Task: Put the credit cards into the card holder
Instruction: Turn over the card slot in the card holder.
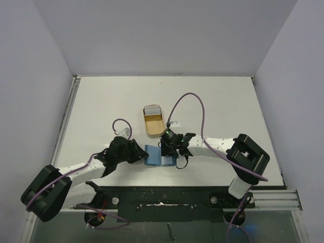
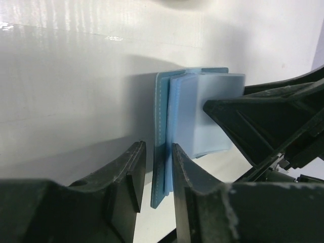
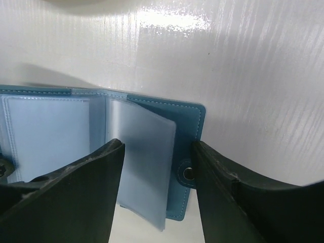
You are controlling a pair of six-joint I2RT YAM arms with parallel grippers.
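The teal, stitched card holder [image 1: 154, 156] sat open on the glossy white table [image 1: 101, 101] between the arms; the left gripper [image 2: 158, 154] was slightly open around one cover's edge; the right gripper [image 3: 157, 147] stood spread around a limp, clear sleeve [image 3: 144, 167]; the credit cards [image 1: 152, 110] sat stacked in a tan oblong tray [image 1: 154, 129] beyond.

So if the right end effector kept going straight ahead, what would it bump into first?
Most likely the small teal-blue folding card holder, lying open: its clear plastic pocket leaf sits between the fingers of the open right end effector. Behind it is the white table, though depth is hard to judge.
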